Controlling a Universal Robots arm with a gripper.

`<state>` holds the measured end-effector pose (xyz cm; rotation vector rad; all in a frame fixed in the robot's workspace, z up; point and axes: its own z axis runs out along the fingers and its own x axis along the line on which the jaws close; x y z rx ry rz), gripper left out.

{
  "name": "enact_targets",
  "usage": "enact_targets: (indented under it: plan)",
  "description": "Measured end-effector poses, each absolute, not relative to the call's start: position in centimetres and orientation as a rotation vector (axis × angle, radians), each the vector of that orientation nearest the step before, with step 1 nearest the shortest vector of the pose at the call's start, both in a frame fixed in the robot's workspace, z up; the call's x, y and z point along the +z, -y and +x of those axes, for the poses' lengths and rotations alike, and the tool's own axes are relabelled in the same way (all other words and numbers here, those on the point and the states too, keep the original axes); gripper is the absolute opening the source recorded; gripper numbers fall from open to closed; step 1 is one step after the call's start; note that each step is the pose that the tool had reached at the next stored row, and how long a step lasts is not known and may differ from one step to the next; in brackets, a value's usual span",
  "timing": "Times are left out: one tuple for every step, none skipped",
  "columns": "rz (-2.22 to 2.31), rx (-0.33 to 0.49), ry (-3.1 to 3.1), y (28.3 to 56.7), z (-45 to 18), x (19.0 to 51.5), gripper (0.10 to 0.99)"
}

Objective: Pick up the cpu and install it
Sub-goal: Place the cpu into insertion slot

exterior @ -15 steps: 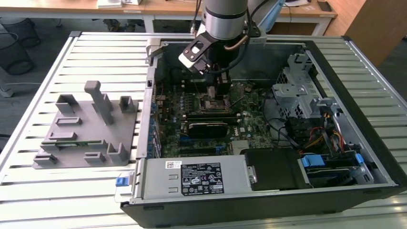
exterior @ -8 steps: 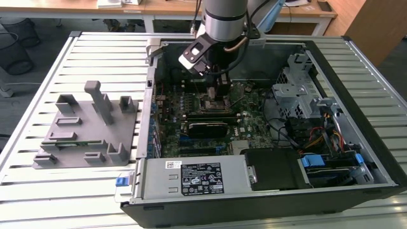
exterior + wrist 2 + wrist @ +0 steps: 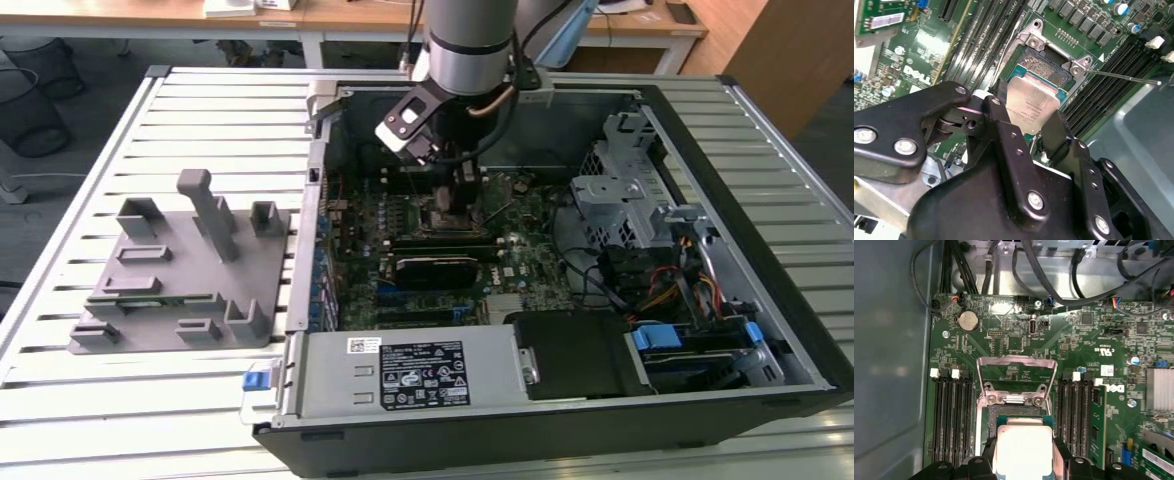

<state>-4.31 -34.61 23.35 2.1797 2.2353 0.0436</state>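
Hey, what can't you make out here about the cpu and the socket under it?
- Whether the cpu rests in the socket or hangs just above it: in the second wrist view the gripper, shut on it, covers its near edge.
- Part of the cpu in the first wrist view: cut off by the picture's edge.
- The socket in the exterior view: the arm stands in front of it.

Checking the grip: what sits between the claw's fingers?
The cpu, clamped in the claw over the open socket, in both wrist views.

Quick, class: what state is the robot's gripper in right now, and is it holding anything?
Gripper: shut on the cpu, at the open socket.
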Motion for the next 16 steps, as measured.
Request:
enact_targets:
  plan:
    - [2.181, 0.044, -2.234, 34.5, -4.3, 23.2, 0.525]
    - [2.183, 0.044, -2.232, 34.4, -4.3, 23.0, 0.525]
    - [2.186, 0.043, -2.229, 34.4, -4.3, 22.8, 0.525]
    - [2.187, 0.043, -2.228, 34.3, -4.3, 22.7, 0.525]
    - [2.187, 0.043, -2.228, 34.3, -4.3, 22.5, 0.525]
    - [2.187, 0.043, -2.228, 34.3, -4.3, 22.3, 0.525]
    - [2.187, 0.043, -2.228, 34.3, -4.3, 22.2, 0.525]
    - [2.187, 0.043, -2.228, 34.3, -4.3, 22.0, 0.525]
    - [2.187, 0.043, -2.228, 34.3, -4.3, 21.9, 0.525]
    - [2.187, 0.043, -2.228, 34.3, -4.3, 21.7, 0.525]
    - [2.187, 0.043, -2.228, 34.3, -4.3, 21.6, 0.525]
    - [2.187, 0.043, -2.228, 34.3, -4.3, 21.5, 0.525]
    - [2.188, 0.044, -2.227, 34.3, -4.4, 21.4, 0.525]
    - [2.188, 0.044, -2.227, 34.3, -4.4, 21.4, 0.525]
    - [2.188, 0.044, -2.227, 34.3, -4.4, 21.3, 0.525]
    - [2.187, 0.044, -2.226, 34.3, -4.4, 21.3, 0.525]
